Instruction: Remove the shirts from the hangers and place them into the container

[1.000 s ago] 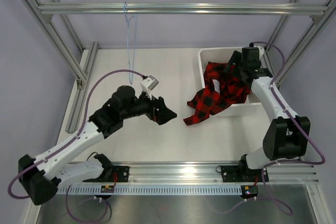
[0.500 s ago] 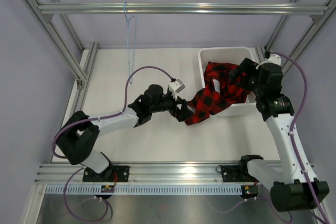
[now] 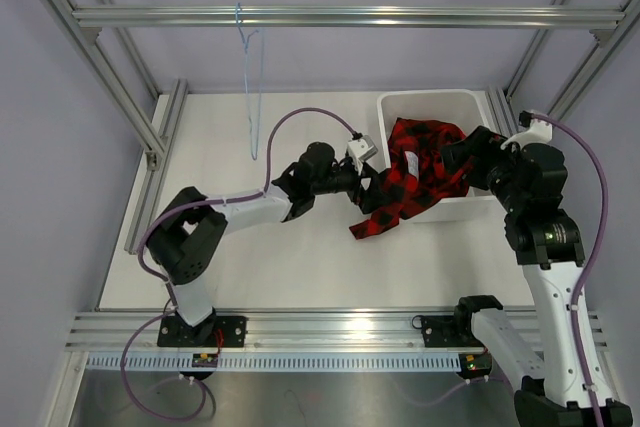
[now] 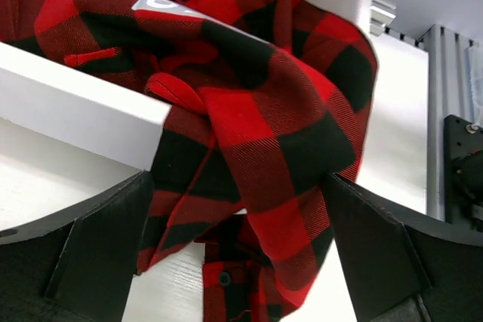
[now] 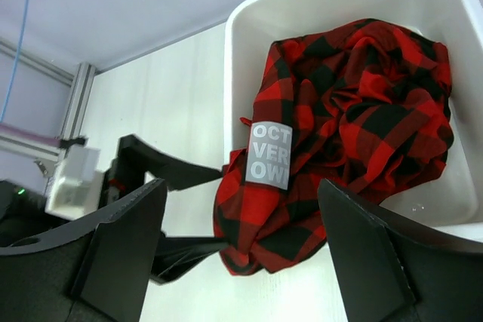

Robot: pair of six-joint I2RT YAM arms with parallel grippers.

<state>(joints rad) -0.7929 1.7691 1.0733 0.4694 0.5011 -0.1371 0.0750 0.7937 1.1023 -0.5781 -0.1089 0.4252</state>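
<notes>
Both tools have jaws apart, gripping nothing: left tool (image 4: 241, 213) straddles the shirt's (image 3: 420, 172) overhanging end, right tool (image 5: 241, 220) hovers above. Shirt lies mostly in the container (image 3: 430, 102), one end draped over its rim onto the tabletop (image 3: 300, 257).

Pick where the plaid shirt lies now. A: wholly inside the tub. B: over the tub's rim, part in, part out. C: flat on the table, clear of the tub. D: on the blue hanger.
B: the shirt lies in the tub and spills over its rim down onto the table.
</notes>
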